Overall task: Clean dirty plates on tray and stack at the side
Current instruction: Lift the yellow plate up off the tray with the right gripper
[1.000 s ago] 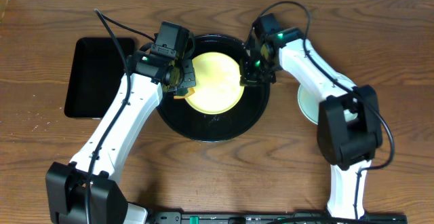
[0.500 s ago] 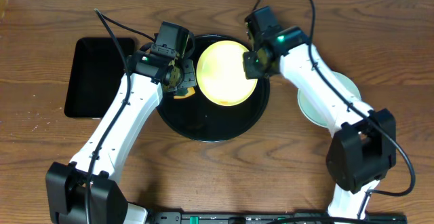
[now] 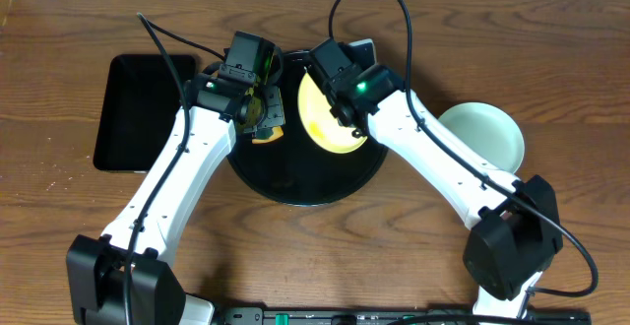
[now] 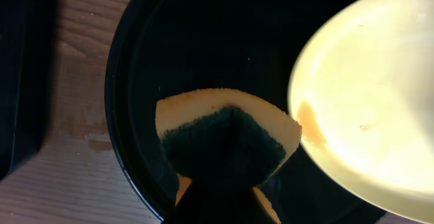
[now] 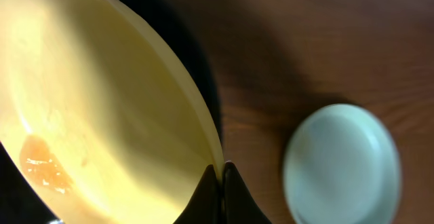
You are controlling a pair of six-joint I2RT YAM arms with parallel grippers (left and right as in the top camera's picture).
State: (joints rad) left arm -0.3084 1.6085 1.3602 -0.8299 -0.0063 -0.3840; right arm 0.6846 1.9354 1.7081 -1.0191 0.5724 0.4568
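Note:
My right gripper (image 3: 346, 120) (image 5: 220, 173) is shut on the rim of the pale yellow plate (image 3: 323, 120) (image 5: 102, 108) and holds it tilted on edge over the round black tray (image 3: 295, 182) (image 4: 135, 81). An orange-brown smear (image 5: 44, 166) shows on its face. The plate also fills the right of the left wrist view (image 4: 366, 108). My left gripper (image 3: 262, 118) is shut on a yellow sponge with a dark green scouring side (image 4: 227, 142), just left of the plate and above the tray floor. A mint plate (image 3: 487, 133) (image 5: 342, 163) lies on the table at the right.
A black rectangular tray (image 3: 138, 110) lies on the wooden table at the left. The right arm reaches across the tray's right side. Cables loop above both wrists near the table's far edge.
My right gripper has risen with the yellow plate and tipped it from flat to steeply on edge. The mint plate at the right is now uncovered. The left gripper has stayed put.

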